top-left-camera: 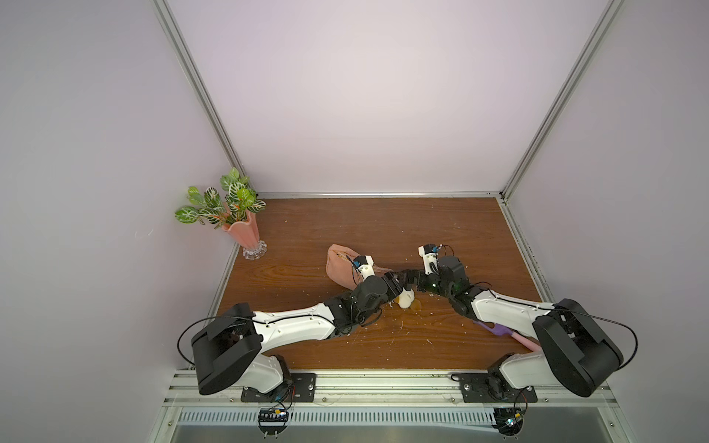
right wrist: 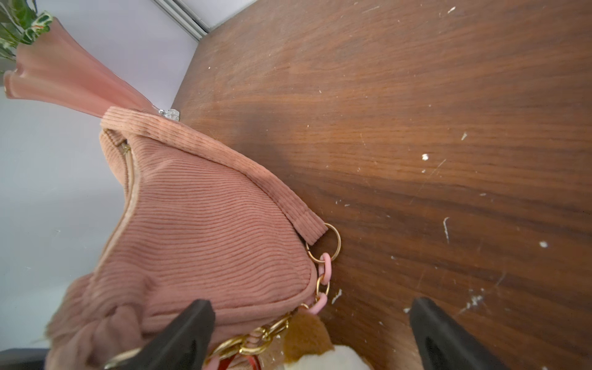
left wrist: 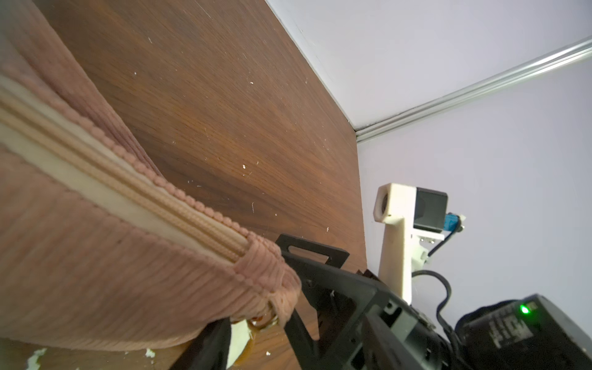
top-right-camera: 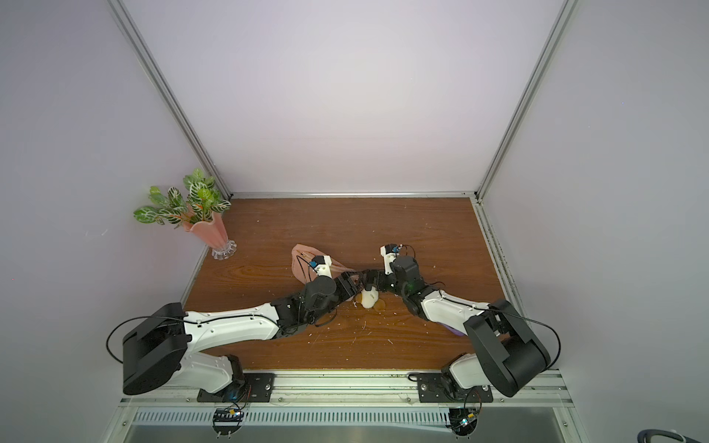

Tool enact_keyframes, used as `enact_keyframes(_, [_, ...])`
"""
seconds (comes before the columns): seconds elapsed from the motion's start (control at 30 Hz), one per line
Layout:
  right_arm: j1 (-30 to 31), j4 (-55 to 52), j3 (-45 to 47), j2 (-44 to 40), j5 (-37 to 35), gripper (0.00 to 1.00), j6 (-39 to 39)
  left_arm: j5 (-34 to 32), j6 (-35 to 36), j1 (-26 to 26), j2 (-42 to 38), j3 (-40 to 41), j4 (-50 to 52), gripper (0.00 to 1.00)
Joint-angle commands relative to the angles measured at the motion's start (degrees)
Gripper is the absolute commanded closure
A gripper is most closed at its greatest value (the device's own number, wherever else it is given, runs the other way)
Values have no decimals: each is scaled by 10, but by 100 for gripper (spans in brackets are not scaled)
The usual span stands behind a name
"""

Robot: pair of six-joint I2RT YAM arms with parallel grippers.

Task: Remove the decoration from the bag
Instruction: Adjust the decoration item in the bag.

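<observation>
The bag (top-left-camera: 339,268) (top-right-camera: 301,261), a salmon-pink ribbed pouch, lies on the wooden table (top-left-camera: 307,230); its zipper (left wrist: 128,179) runs along the top. The decoration (top-left-camera: 406,299) (top-right-camera: 370,300), a cream plush with a brown patch (right wrist: 309,333), hangs by a gold and pink chain (right wrist: 325,272) from the bag's near end. My left gripper (top-left-camera: 398,284) (left wrist: 253,339) stands open, its jaws on either side of the bag's end tab and ring. My right gripper (top-left-camera: 413,280) (right wrist: 317,336) is wide open around the decoration and the bag's corner, touching neither.
A pink vase with green leaves (top-left-camera: 245,234) (right wrist: 64,80) stands at the far left corner. A purple forked toy (top-left-camera: 498,329) lies under my right arm. White crumbs dot the table. Walls close in on three sides.
</observation>
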State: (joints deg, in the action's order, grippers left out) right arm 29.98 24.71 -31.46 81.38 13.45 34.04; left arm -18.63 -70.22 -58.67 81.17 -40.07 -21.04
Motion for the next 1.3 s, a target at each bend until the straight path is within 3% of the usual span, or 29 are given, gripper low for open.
enact_keyframes(0.0, [8, 34, 6, -7, 27, 3, 6, -34, 18, -2, 8, -6, -7, 41])
enact_keyframes(0.97, [14, 32, 25, -60, 29, 3, 15, -22, 26, 1, 24, 3, -30, 99])
enact_keyframes(1.27, [-28, 14, 34, -122, 12, 3, 32, -13, 33, 3, 6, 14, -36, 100])
